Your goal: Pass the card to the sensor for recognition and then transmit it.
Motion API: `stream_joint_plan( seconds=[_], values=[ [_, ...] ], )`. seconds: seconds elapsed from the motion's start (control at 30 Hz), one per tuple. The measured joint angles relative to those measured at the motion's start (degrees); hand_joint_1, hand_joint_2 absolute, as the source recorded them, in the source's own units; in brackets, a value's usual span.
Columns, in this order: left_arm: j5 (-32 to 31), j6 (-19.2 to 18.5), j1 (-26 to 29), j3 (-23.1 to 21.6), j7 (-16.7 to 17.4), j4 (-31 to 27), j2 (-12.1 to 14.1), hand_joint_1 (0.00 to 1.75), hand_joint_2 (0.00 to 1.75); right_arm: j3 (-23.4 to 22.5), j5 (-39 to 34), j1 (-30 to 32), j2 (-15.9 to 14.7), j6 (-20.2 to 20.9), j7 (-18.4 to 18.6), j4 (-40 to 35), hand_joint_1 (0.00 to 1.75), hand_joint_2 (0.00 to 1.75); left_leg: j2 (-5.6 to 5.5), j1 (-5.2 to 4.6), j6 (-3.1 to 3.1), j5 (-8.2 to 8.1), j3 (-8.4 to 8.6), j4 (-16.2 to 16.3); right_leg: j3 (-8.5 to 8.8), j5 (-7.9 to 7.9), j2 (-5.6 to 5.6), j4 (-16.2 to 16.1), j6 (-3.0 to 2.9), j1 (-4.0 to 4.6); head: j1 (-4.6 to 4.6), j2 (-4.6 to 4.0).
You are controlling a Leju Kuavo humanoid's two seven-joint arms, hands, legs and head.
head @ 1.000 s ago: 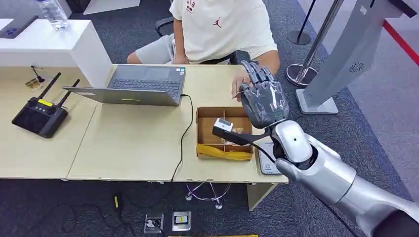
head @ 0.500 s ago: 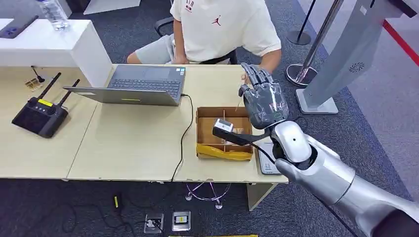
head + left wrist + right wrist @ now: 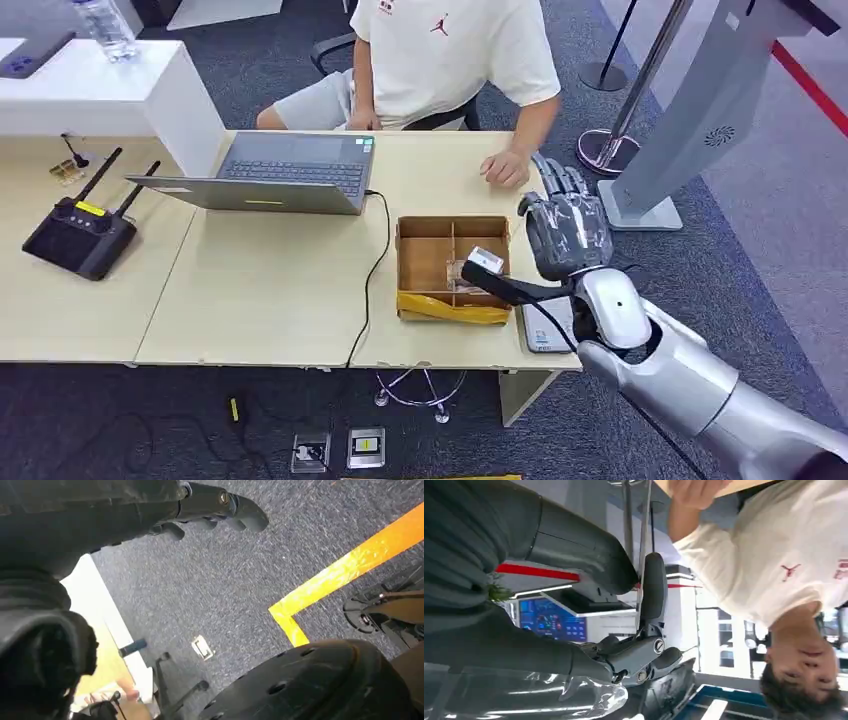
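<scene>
- L hand [image 3: 90, 515]: hangs over the floor, prob. idle; fingers [image 3: 235, 505] loosely apart, nothing in them.
- Grey reader pad [image 3: 540, 325], x1, lower right at bench [image 3: 270, 290] edge, partly under R arm; prob. the sensor.
- R hand [image 3: 565, 232]: right of centre, back to cam, raised just above the reader and right of the box, facing the person. Clamp state: closed on the card.
- Card: held in the R hand, seen edge-on in the wrist view.
- Cardboard box [image 3: 402, 260], x1, divided, mid-frame.
- Person [image 3: 450, 50], x1, top centre; their hand [image 3: 503, 168] rests on the bench, likely waiting to receive.
- Laptop [image 3: 290, 170], x1, upper left of centre.
</scene>
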Motion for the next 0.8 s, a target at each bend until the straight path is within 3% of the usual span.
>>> stream_joint_plan(
  seconds=[0.57,0.8],
  values=[
    [1.5,0.0,0.9,1.2,-0.7,0.0,-0.2,0.0,0.0,-7.5,-0.5,9.3,-5.4,-3.8,2.4,-1.4,1.75,1.75,0.06,0.04,0.0,0.0,0.01,0.0,0.01,0.06,0.02,0.0,-0.07,0.06,0.02,0.0],
    [1.3,0.0,0.8,1.1,-0.7,0.0,-0.2,0.0,0.0,-11.0,-0.7,14.2,-7.2,-3.5,2.7,-2.8,1.75,1.75,0.06,0.06,-0.01,0.0,0.01,0.0,0.03,0.06,0.01,0.0,-0.08,0.08,0.0,0.0]
  ],
)
